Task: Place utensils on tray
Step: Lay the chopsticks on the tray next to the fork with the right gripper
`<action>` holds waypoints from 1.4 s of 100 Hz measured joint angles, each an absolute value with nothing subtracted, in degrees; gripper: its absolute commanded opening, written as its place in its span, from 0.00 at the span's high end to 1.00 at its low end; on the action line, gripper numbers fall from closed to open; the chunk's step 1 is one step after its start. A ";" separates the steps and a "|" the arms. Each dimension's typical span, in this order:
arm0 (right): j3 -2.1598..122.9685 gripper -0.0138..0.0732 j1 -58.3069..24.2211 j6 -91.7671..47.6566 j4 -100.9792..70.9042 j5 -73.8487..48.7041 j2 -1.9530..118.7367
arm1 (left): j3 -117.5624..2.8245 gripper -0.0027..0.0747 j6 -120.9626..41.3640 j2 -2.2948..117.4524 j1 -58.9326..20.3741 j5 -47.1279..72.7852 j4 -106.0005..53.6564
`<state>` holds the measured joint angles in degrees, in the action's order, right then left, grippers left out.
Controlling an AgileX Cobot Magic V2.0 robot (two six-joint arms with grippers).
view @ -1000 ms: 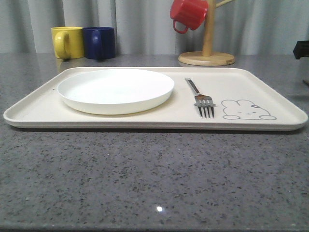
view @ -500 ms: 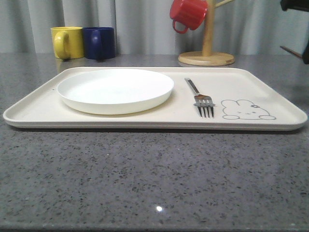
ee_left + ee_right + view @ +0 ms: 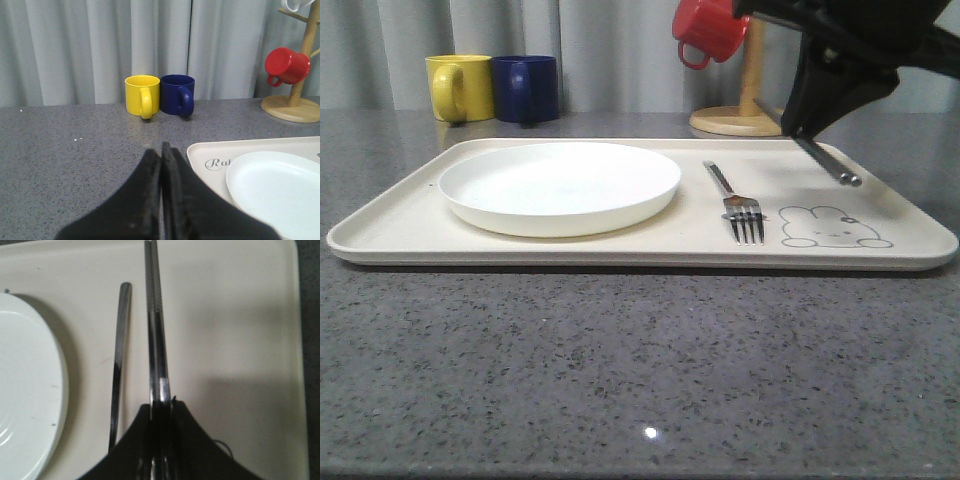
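Within the last second our right gripper (image 3: 807, 128) swung into the upper right of the front view, clamped on the chopsticks (image 3: 156, 335) above the tray (image 3: 880, 205) right of the fork (image 3: 735, 205), ready for lowering, while our left gripper (image 3: 161, 150) sat pressed closed, holding nothing.

Chopsticks' (image 3: 156, 325) middle inside right claw (image 3: 160, 412)

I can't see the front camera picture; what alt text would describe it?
The right gripper holds the chopsticks in the air above the cream tray, its jaws shut on them. On the tray lie a fork and a white plate.
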<state>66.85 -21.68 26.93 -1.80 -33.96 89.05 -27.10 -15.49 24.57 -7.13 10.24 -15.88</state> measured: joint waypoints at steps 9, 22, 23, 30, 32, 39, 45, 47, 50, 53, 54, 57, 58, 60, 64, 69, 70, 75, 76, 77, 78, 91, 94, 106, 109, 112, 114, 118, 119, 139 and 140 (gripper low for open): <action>66.94 0.89 -21.94 28.14 -1.67 -32.96 91.28 | -27.10 0.99 -15.49 24.57 -7.13 10.24 -15.88; 66.94 0.89 -22.40 28.95 -1.67 -31.83 93.47 | -27.10 0.99 -15.49 24.57 -7.13 10.24 -15.88; 66.94 0.89 -22.53 28.95 -1.67 -31.73 93.74 | -27.10 0.99 -15.49 24.57 -7.13 10.24 -15.88; 66.94 0.89 -22.54 29.10 -1.67 -31.60 94.43 | -27.10 0.99 -15.49 24.57 -7.13 10.24 -15.88; 66.94 0.89 -22.62 29.24 -1.67 -31.60 94.85 | -27.10 0.99 -15.49 24.57 -7.13 10.24 -15.88; 67.07 0.89 -22.62 29.36 -1.67 -31.41 95.52 | -27.10 0.99 -15.49 24.57 -7.13 10.24 -15.88; 67.18 0.89 -22.62 29.36 -1.67 -31.32 95.75 | -27.10 0.99 -15.49 24.57 -7.13 10.24 -15.88; 67.18 0.89 -22.62 29.36 -1.67 -31.32 95.73 | -27.10 0.99 -15.49 24.57 -7.13 10.24 -15.88; 67.28 0.89 -22.62 29.36 -1.67 -31.32 95.73 | -27.10 0.99 -15.49 24.57 -7.13 10.24 -15.88; 67.28 0.89 -22.62 29.36 -1.67 -31.32 95.73 | -27.10 0.99 -15.49 24.57 -7.13 10.24 -15.88; 67.28 0.88 -22.62 29.36 -1.67 -31.32 95.73 | -27.10 0.99 -15.49 24.57 -7.13 10.24 -15.88; 67.28 0.86 -22.62 29.36 -1.67 -31.32 95.73 | -27.10 0.99 -15.49 24.57 -7.13 10.24 -15.88; 67.28 0.86 -22.62 29.36 -1.67 -31.32 95.73 | -27.10 0.99 -15.49 24.57 -7.13 10.24 -15.88; 67.28 0.84 -22.62 29.36 -1.67 -31.32 95.73 | -27.10 0.99 -15.49 24.57 -7.13 10.24 -15.88; 67.28 0.80 -22.62 29.36 -1.67 -31.32 95.73 | -27.10 0.99 -15.49 24.57 -7.13 10.24 -15.88; 67.28 0.75 -22.62 29.36 -1.67 -31.32 95.73 | -27.10 0.99 -15.49 24.57 -7.13 10.24 -15.88; 67.28 0.73 -22.62 29.36 -1.67 -31.32 95.73 | -27.10 0.99 -15.49 24.57 -7.13 10.24 -15.88; 67.28 0.67 -22.62 29.36 -1.67 -31.32 95.73 | -27.10 0.99 -15.49 24.57 -7.13 10.24 -15.88; 67.28 0.66 -22.62 29.36 -1.67 -31.32 95.73 | -27.10 0.99 -15.49 24.57 -7.13 10.24 -15.88; 67.28 0.64 -22.62 29.36 -1.67 -31.32 95.73 | -27.10 0.99 -15.49 24.57 -7.13 10.24 -15.88; 67.28 0.63 -22.62 29.36 -1.67 -31.32 95.73 | -27.10 0.99 -15.49 24.57 -7.13 10.24 -15.88; 67.79 0.48 -22.62 29.44 -1.67 -31.46 95.73 | -27.10 0.99 -15.49 24.57 -7.13 10.24 -15.88; 67.91 0.46 -22.62 29.44 -1.67 -31.64 95.73 | -27.10 0.99 -15.49 24.57 -7.13 10.24 -15.88; 69.34 0.44 -22.62 29.44 -1.57 -33.66 96.08 | -27.10 0.99 -15.49 24.57 -7.13 10.24 -15.88; 69.98 0.44 -22.62 29.44 -1.30 -34.54 96.07 | -27.10 0.99 -15.49 24.57 -7.13 10.24 -15.88; 70.54 0.44 -22.62 29.44 -1.16 -35.34 96.07 | -27.10 0.99 -15.49 24.57 -7.13 10.24 -15.88; 70.96 0.44 -22.62 29.44 -0.85 -35.92 96.07 | -27.10 0.99 -15.49 24.57 -7.13 10.24 -15.88; 71.72 0.44 -22.62 29.44 0.00 -36.88 96.07 | -27.10 0.99 -15.49 24.57 -7.13 10.24 -15.88; 72.11 0.44 -22.62 29.44 0.00 -37.19 96.07 | -27.10 0.99 -15.49 24.57 -7.13 10.24 -15.88; 73.69 0.44 -21.32 28.61 4.09 -41.77 93.00 | -27.10 0.99 -15.49 24.57 -7.13 10.24 -15.88; 73.69 0.44 -21.01 28.45 4.10 -42.09 92.63 | -27.10 0.99 -15.49 24.57 -7.13 10.24 -15.88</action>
